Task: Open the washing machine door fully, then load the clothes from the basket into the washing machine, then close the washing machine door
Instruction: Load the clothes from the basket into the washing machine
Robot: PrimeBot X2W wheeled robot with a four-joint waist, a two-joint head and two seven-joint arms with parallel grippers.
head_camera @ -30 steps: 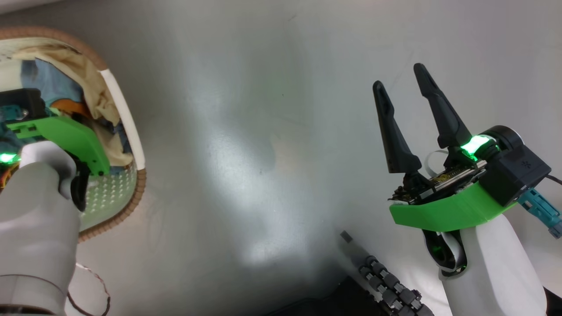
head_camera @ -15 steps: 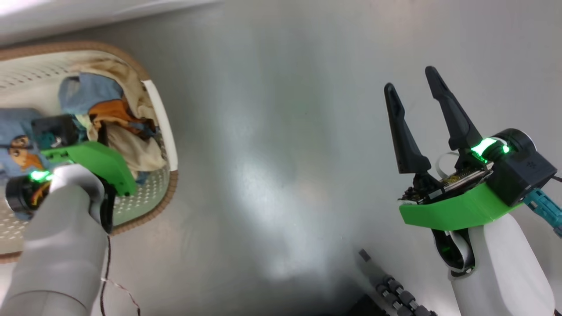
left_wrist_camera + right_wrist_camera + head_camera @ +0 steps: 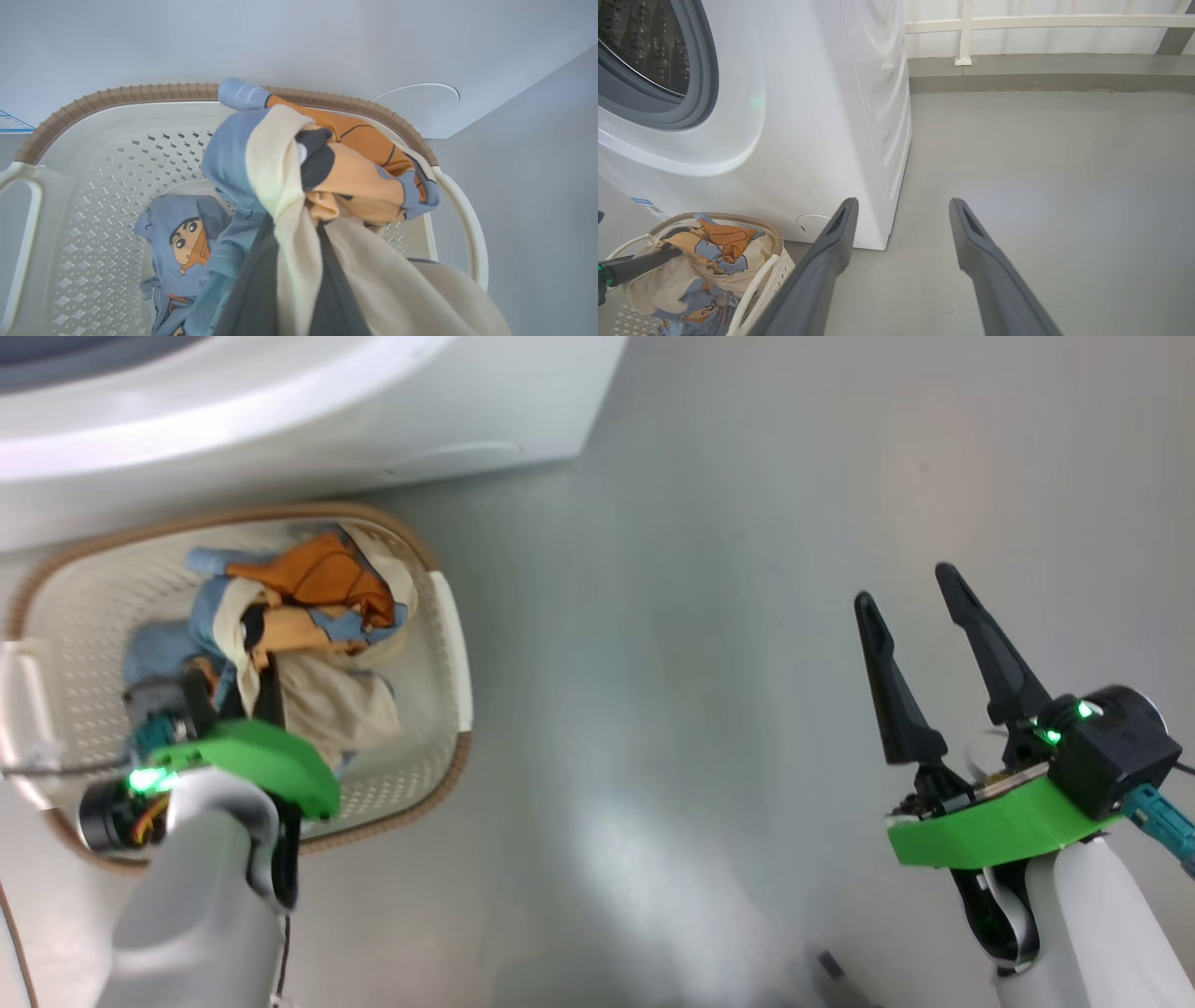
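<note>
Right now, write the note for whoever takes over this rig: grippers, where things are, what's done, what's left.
Left gripper: shut on the cream-and-orange garment, which is bunched up over the basket.
Right gripper: open, empty, above the floor.
The basket stands on the floor close in front of the washing machine; a blue cartoon-face garment lies on its bottom.
Done: the drum mouth is uncovered, so the door looks open; first garment gripped.
Left: load both garments, then close the door.
</note>
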